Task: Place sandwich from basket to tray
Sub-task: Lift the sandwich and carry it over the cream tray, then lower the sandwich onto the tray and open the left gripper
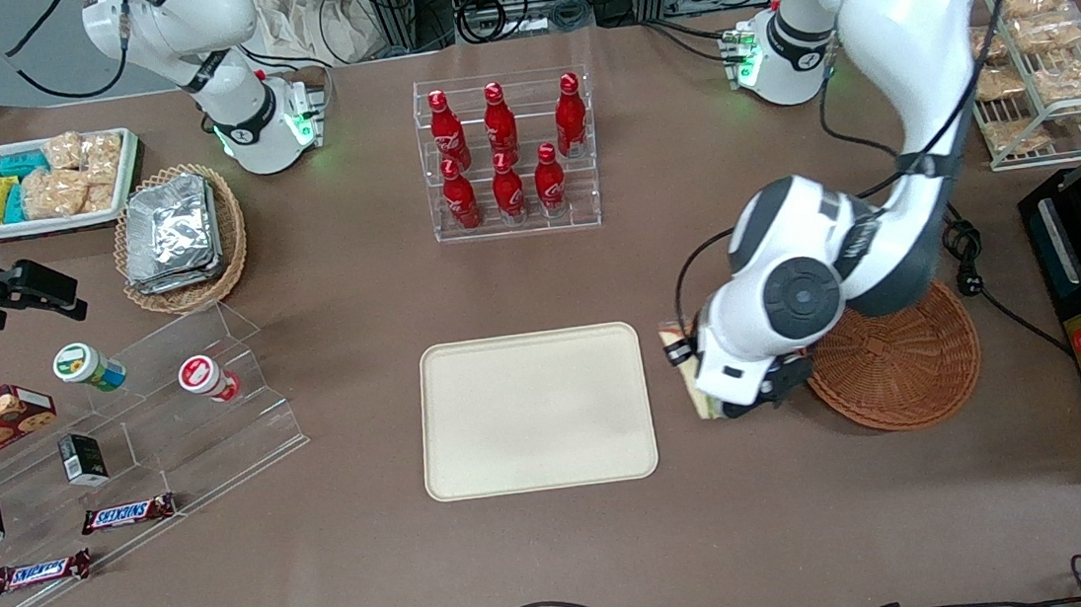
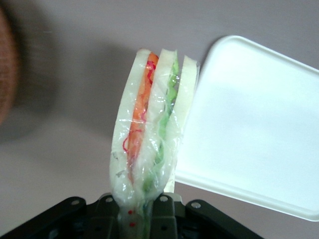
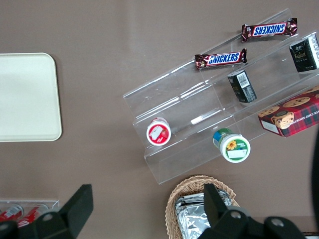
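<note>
Between basket (image 1: 903, 363) and tray (image 1: 536, 411), claw (image 1: 719, 387) gripping sandwich (image 2: 152, 129).

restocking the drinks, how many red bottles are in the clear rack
6 red bottles in the clear rack: three on the upper step, three on the lower step nearer the camera. None look hidden.

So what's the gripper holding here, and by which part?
The gripper is shut on the sandwich, pinching one narrow end of the wedge, between basket and tray.
</note>
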